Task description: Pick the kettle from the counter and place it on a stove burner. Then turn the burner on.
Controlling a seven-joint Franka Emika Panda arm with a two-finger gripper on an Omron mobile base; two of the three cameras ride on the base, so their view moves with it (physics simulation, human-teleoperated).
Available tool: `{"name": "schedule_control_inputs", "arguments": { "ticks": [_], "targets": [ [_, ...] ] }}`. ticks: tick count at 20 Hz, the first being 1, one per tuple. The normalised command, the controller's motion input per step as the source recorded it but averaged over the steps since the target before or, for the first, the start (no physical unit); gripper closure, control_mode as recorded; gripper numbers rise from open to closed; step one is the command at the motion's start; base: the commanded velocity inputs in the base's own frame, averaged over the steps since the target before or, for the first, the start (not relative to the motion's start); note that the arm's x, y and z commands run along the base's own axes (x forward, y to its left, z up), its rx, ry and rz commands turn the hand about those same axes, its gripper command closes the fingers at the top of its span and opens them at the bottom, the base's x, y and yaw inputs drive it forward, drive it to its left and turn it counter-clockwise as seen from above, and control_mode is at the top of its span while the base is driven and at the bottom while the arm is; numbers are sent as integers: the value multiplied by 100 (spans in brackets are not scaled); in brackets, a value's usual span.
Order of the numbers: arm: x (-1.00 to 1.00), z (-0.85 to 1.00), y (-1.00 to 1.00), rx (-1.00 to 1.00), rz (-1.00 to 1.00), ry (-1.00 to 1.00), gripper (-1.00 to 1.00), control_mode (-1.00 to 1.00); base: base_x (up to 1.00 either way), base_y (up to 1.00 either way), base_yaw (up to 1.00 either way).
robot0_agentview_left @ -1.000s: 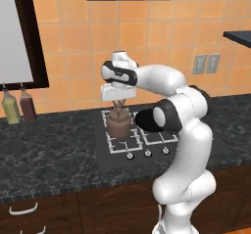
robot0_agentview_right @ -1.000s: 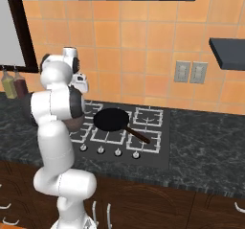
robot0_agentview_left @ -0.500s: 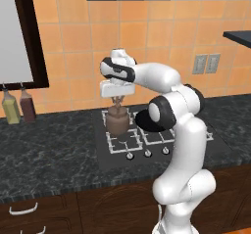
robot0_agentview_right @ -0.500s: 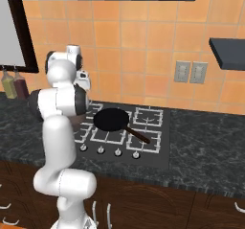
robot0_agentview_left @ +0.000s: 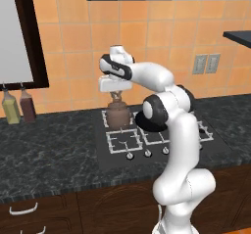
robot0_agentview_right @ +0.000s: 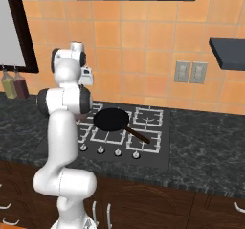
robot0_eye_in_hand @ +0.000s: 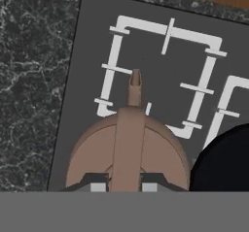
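My pincer (robot0_agentview_left: 116,94) is clenched on the arched handle of the kettle (robot0_agentview_left: 118,115), one dark fingertip (robot0_eye_in_hand: 95,180) on each side of the flat brown strap. The kettle is squat and round-bellied, matte clay-brown, with a short spout (robot0_eye_in_hand: 134,86) that tapers to a small dark mouth. From the left base view it sits at the back-left burner (robot0_agentview_left: 107,115) of the black cooktop (robot0_agentview_left: 109,152); whether its base rests on the grate or hangs just above it I cannot tell, since the belly covers the wires there.

In my hand view the smooth, flat grey-black cooktop lies below, and on it a square grate (robot0_eye_in_hand: 160,75) of pale grey wire with short prongs pointing inward. The spout points over this grate. The kettle's lid and knob are hidden beneath the handle strap, and the bottom of the belly is cut off.

Beside the kettle is a round black pan (robot0_agentview_right: 112,120), plain and dull, with a long dark handle (robot0_agentview_right: 139,135) angled toward the front right. From the right base view my own white arm hides the kettle.

The counter (robot0_agentview_left: 44,152) is dark stone with fine pale veining. At its far left two slim bottles (robot0_agentview_left: 19,106) stand against the orange tiled wall (robot0_agentview_left: 162,37), one yellowish, one dark red.
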Motion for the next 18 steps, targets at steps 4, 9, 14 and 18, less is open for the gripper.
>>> {"name": "schedule_control_inputs", "arguments": {
  "ticks": [4,9,14,18],
  "targets": [
    [5,8,0,0,0,-10,100,-100,0,0,0],
    [6,7,-1,0,0,-10,100,-100,0,0,0],
    [0,6,-10,0,1,-7,100,-100,0,0,0],
    [1,0,-20,0,3,0,100,-100,0,0,0]
  ]
}}
